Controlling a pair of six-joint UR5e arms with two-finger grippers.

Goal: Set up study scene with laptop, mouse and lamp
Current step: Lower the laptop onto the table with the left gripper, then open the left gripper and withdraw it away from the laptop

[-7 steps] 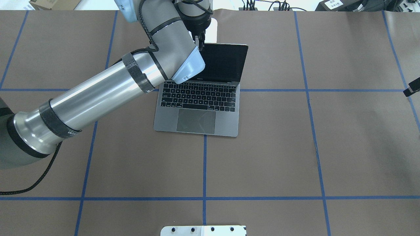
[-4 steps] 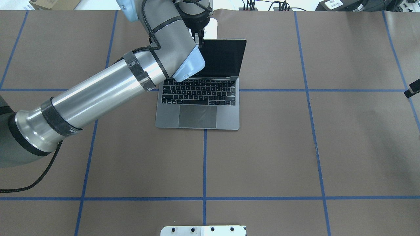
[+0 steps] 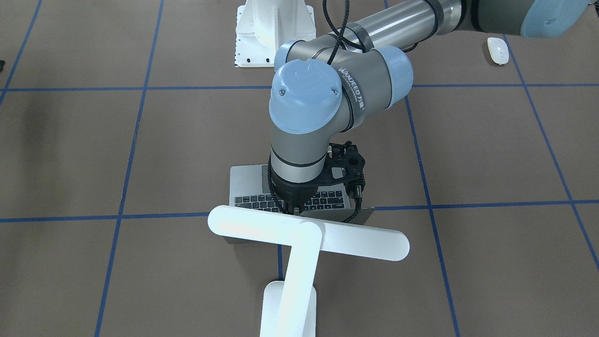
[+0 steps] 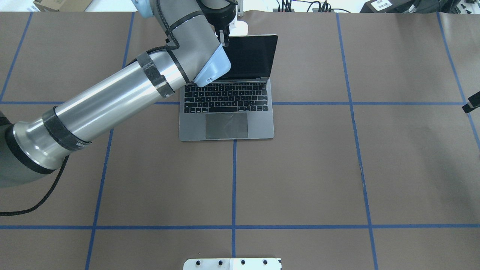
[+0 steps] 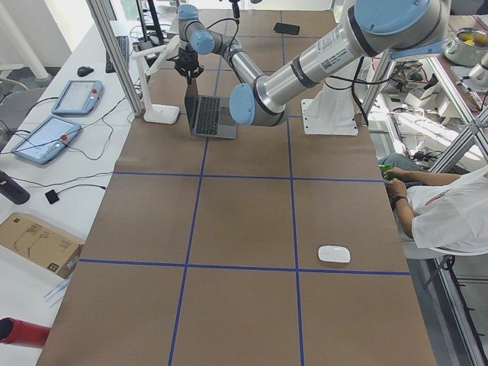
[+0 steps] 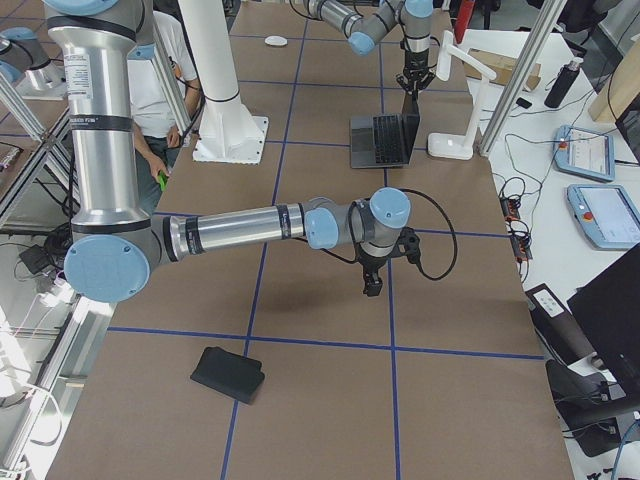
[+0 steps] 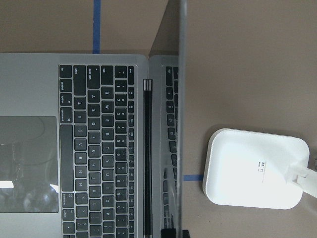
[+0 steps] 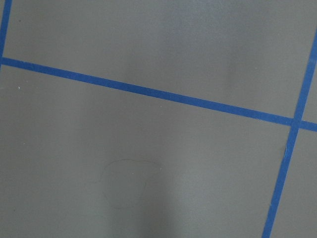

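At the robot's edge of the brown, blue-taped table (image 4: 300,180), a white bolted pedestal (image 4: 232,263) marks the base, and the mouse (image 5: 334,254) lies well off toward the robot's left end, far from everything else. Toward the opposite end, the right gripper (image 6: 372,288) hangs pointing down over bare tabletop, well apart from the laptop; whether its fingers are parted or together cannot be told. A flat black pad (image 6: 228,375) lies further out at that end. Mid-table sits the open laptop (image 4: 227,125), keyboard facing the robot, its base straddling a crosswise tape line and its dark lid standing near upright. The left gripper (image 4: 222,38) comes down from above on the lid's top edge near its middle, fingers pinched on either side of the thin panel. Just beyond the lid, not touching it, the lamp (image 3: 306,238) stands at the table's far edge, its long bar head running parallel to the screen.
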